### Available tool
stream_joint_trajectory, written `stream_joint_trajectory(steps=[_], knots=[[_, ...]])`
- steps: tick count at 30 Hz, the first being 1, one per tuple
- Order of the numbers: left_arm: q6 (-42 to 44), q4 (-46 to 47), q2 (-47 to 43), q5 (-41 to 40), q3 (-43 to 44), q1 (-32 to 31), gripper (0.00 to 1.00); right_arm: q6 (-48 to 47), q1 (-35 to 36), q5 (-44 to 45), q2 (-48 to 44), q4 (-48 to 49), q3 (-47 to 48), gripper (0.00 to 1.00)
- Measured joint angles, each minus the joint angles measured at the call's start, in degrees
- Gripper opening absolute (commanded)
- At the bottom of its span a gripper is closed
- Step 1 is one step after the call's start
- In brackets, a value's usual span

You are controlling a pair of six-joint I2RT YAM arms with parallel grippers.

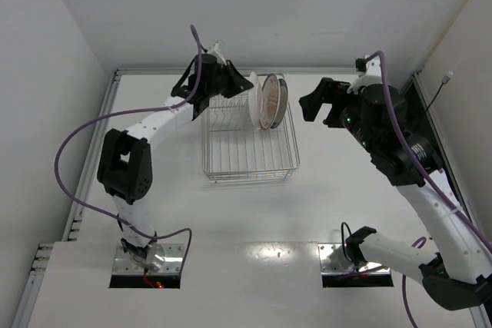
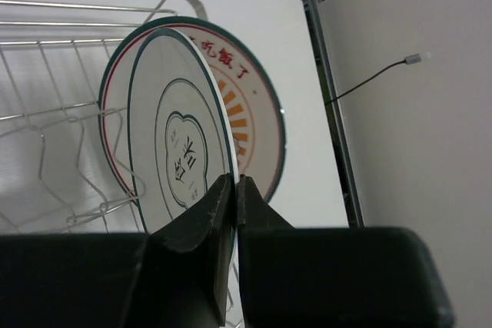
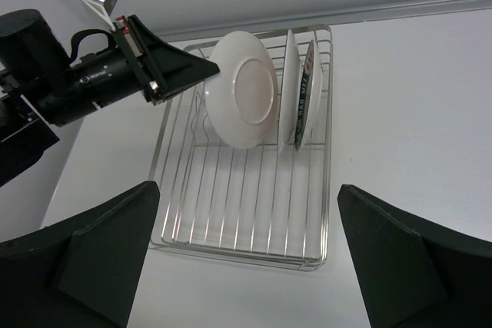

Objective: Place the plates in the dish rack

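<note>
clamping a teal-rimmed plate (image 2: pixel 177 136), left pincer (image 2: pixel 234 183) hangs over the dish rack (image 1: pixel 250 177).

In the left wrist view, red Chinese characters that look like 吃饭了 run along the upper inner rim of the orange-patterned plate (image 2: pixel 257 109), and the teal-rimmed plate (image 2: pixel 175 109) carries two dark characters inside a lobed outline at its centre, too tilted to read.
</note>
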Motion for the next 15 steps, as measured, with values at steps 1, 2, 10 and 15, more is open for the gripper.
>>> stream_joint_trajectory(steps=[1, 2, 10, 15], knots=[[0.00, -0.09, 0.59, -0.33, 0.00, -0.07, 0.00, -0.02, 0.00, 0.00, -0.02, -0.22, 0.00, 1.00], [-0.02, -0.28, 1.20, -0.87, 0.00, -0.15, 0.00, -0.02, 0.00, 0.00, -0.09, -0.31, 0.00, 1.00], [0.87, -6.73, 7.50, -6.54, 6.19, -2.54, 0.20, -0.68, 0.00, -0.07, -0.76, -1.01, -0.02, 1.00], [2.54, -12.22, 9.60, -8.26, 14.45, -5.31, 0.98, -0.79, 0.00, -0.33, -0.79, -2.16, 0.00, 1.00]])
